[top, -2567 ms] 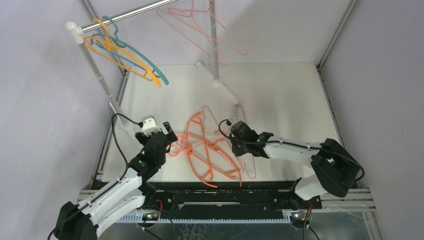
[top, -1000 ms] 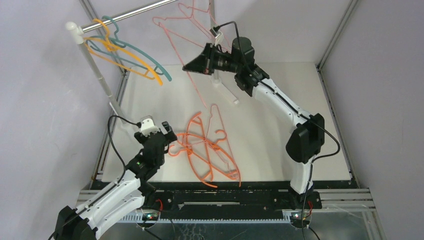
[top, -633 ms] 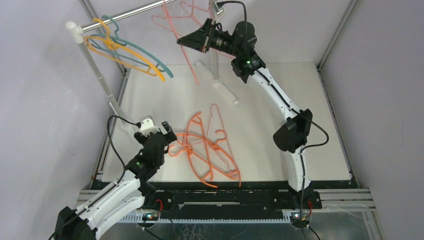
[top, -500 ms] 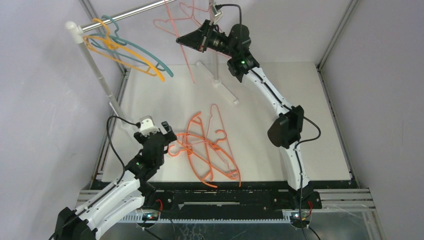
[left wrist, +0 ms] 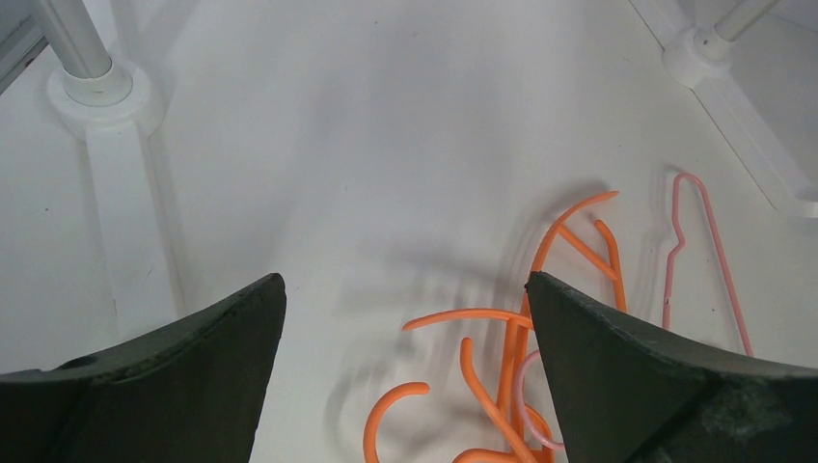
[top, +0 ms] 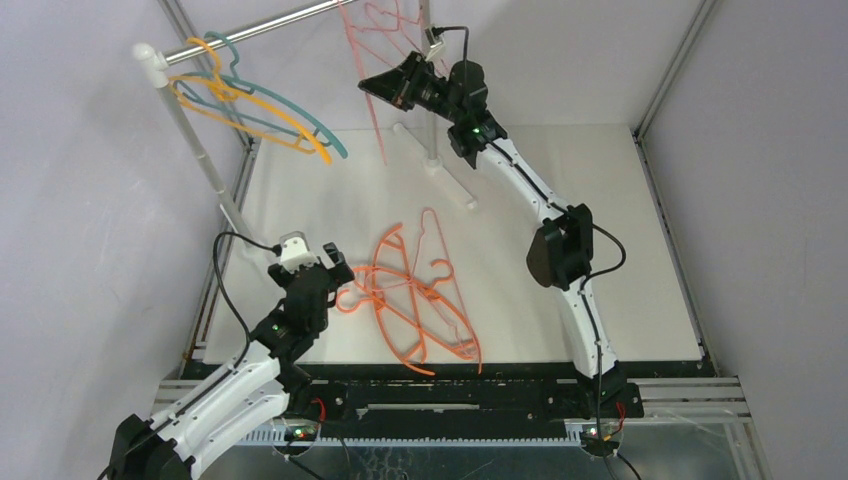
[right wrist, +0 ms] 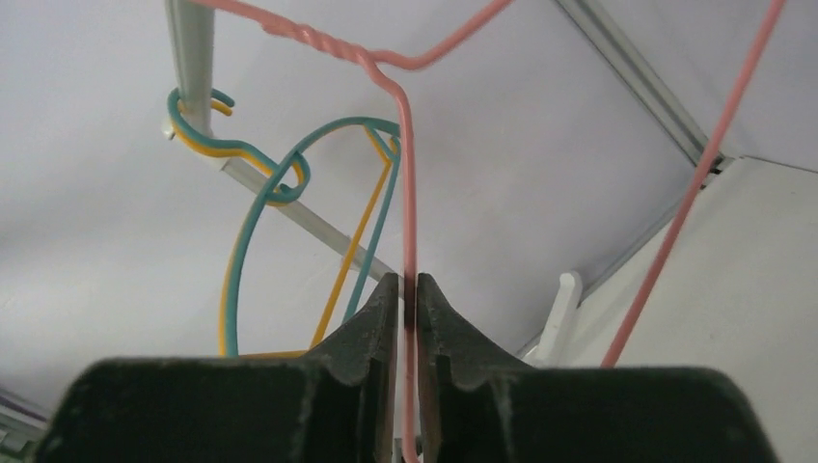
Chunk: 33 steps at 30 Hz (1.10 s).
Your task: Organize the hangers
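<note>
My right gripper [top: 366, 86] is raised high at the back, next to the silver rail [top: 260, 28], and is shut on the wire of a pale pink hanger [top: 380, 140] that dangles below it. In the right wrist view its jaws [right wrist: 407, 282] pinch the pink wire [right wrist: 405, 174]. A teal hanger [top: 320, 130] and a yellow-orange hanger [top: 285, 125] hang on the rail's left end. Orange hangers [top: 410, 305] and another pink hanger [top: 442, 262] lie tangled on the table. My left gripper [top: 340, 278] is open and empty just left of that pile [left wrist: 511, 357].
The rail stands on white posts with feet on the table [top: 435, 165], [left wrist: 101, 92]. More pink wire [top: 385, 15] hangs at the rail's right end. Grey walls close in the left, back and right sides.
My right arm has lifted a pink hanger off the table up to the rail; in the last half second it shifted slightly and the hanger swung more upright. The left arm has not moved.
</note>
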Each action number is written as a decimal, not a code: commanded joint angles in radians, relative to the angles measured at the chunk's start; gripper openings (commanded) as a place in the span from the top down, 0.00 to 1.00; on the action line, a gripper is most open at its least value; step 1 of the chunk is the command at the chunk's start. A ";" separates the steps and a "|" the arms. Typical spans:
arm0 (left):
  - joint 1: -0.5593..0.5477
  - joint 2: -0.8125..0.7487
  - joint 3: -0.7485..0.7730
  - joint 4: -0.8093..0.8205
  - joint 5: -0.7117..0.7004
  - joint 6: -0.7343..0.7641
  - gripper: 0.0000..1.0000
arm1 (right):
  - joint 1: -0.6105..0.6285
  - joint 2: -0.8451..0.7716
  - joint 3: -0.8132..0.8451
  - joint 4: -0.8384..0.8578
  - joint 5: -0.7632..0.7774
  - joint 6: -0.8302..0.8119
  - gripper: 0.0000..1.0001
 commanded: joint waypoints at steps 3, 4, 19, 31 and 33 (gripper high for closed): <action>0.004 0.005 0.023 0.027 -0.002 -0.004 0.00 | -0.015 -0.172 -0.134 0.030 0.035 -0.093 0.33; 0.004 0.005 0.023 0.027 -0.002 -0.003 0.00 | -0.016 -0.203 -0.164 0.024 0.039 -0.109 0.22; 0.004 0.005 0.021 0.022 -0.022 0.003 0.01 | 0.058 -0.849 -0.928 -0.105 0.414 -0.533 0.00; 0.003 0.036 0.026 0.022 -0.045 0.006 0.01 | 0.435 -1.163 -1.309 -0.454 0.847 -0.792 0.02; 0.004 0.038 0.024 0.023 -0.046 0.005 0.01 | 0.496 -1.165 -1.372 -0.496 0.887 -0.783 0.03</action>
